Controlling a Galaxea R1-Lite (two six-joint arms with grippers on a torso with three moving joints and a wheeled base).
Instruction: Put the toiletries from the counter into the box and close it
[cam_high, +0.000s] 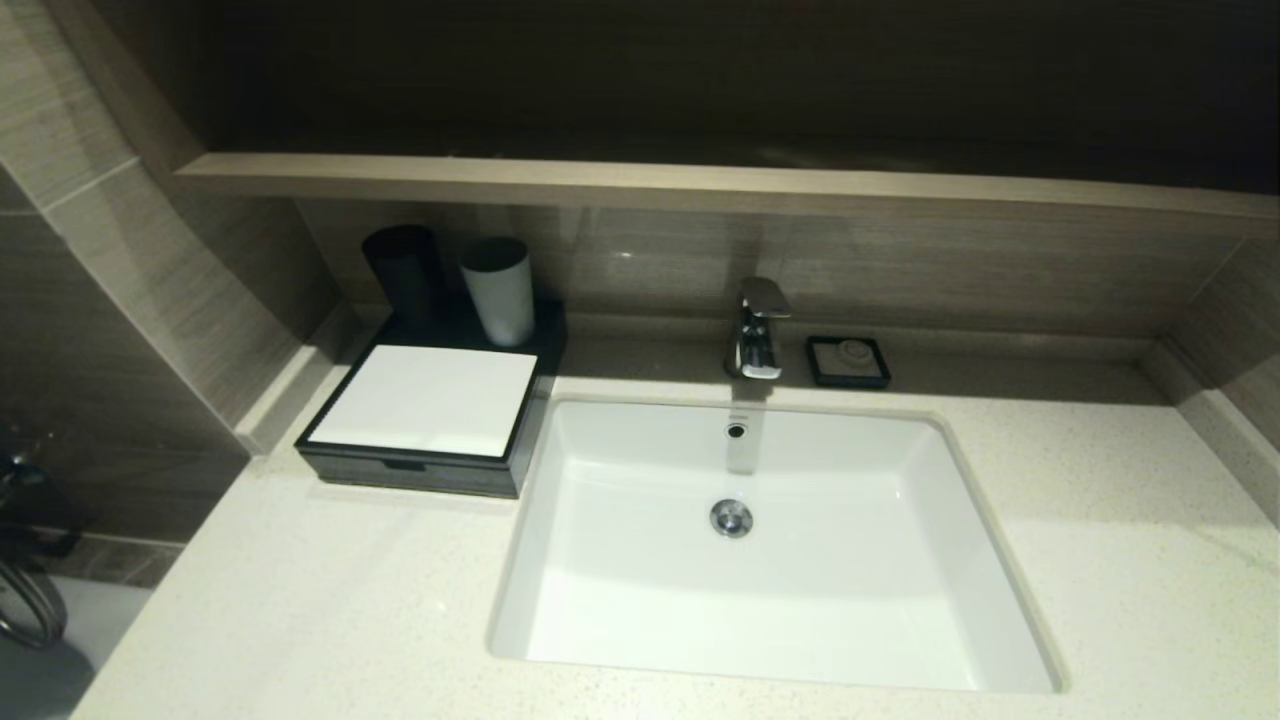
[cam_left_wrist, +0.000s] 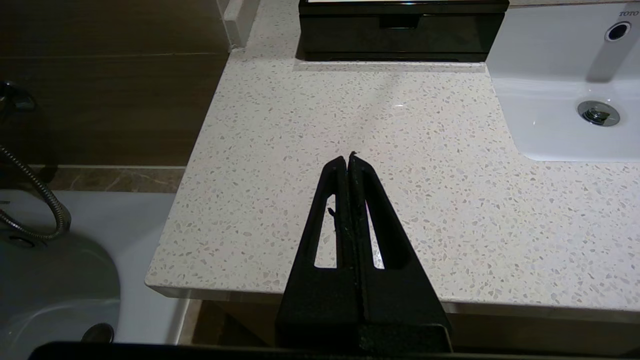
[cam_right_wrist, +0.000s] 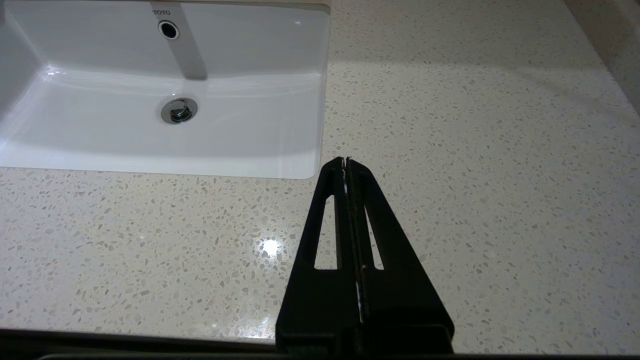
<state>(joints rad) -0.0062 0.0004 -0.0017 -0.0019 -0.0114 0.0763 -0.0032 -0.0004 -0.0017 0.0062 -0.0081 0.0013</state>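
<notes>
- The table (cam_high: 1100, 560) is a wide speckled stone top with a white basin (cam_high: 760, 560) sunk in its middle; no toiletry packets show anywhere on it in any view, so the task's things cannot be placed from here.
- The box (cam_high: 425, 420), black with a white top panel, sits on the table touching the basin's left rim, its notched drawer front (cam_left_wrist: 397, 22) facing the robot and shut flush.
- A black cup (cam_high: 403, 270) and a white cup (cam_high: 497, 290) stand on the box's back edge; a chrome tap (cam_high: 757, 330) and small black soap dish (cam_high: 848, 361) sit behind the basin.
- The left tool (cam_left_wrist: 348, 157) hangs over the bare table in front of the box, fingers pressed together, holding nothing.
- The right tool (cam_right_wrist: 346, 161) hangs over the table by the basin's right front corner, likewise pressed together and empty.
- Judgement: the drawer probably needs opening first. The left tool is nearer; hook a fingertip in the notch and draw straight out, keeping low so the cups are not jogged.
- With no packets in sight, look for them before committing either arm.
</notes>
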